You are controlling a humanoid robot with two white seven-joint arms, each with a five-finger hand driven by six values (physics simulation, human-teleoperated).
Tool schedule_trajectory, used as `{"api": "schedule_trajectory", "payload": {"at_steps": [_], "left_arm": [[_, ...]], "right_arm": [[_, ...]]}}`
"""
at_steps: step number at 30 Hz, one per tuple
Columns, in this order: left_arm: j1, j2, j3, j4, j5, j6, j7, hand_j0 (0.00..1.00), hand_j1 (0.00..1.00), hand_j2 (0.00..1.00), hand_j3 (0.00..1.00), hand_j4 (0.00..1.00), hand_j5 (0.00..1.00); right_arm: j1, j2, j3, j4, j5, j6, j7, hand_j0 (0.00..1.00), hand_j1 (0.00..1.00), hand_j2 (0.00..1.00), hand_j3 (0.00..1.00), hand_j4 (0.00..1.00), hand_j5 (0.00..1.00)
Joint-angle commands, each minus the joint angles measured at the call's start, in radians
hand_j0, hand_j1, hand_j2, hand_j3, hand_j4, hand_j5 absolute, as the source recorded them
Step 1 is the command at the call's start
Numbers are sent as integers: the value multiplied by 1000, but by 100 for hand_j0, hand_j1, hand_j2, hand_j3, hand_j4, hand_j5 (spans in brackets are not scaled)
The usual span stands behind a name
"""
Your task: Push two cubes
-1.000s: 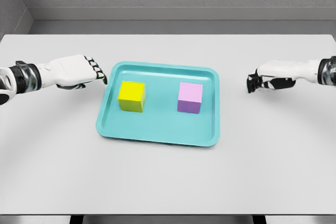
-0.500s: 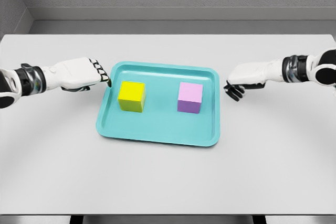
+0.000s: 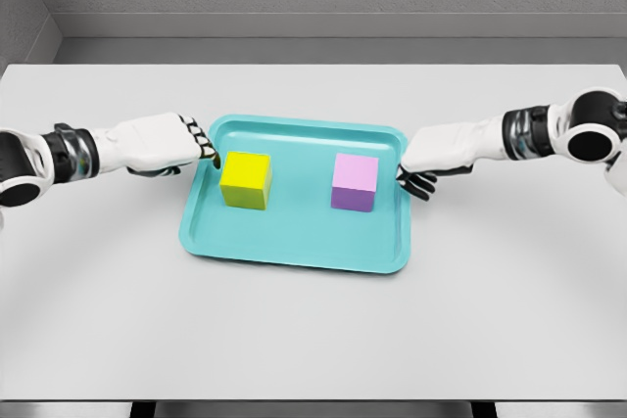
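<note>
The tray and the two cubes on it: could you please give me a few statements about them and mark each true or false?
1. Both cubes sit inside the teal tray. True.
2. The yellow cube lies right of the pink cube. False: it lies to its left.
3. The left hand reaches the tray's left rim near the yellow cube. True.
4. The right hand holds the pink cube. False: it is at the tray's right rim, apart from the cube.
5. The cubes touch. False: bare tray separates them.

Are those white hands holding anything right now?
Nothing is held. The left hand nears the yellow cube, the right hand the pink cube.
</note>
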Motion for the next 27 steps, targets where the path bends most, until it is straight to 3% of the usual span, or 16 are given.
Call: {"api": "schedule_trajectory", "payload": {"at_steps": [1,27], "left_arm": [[2,7,-6,-5,8,2,2,70,70,70,70,70,70],[0,-15,-31,-65,8,2,2,69,69,69,69,69,69]], "right_arm": [[-2,3,16,-3,-4,2,0,10,10,10,10,10,10],[-46,77,82,3,5,2,0,10,10,10,10,10,10]]}}
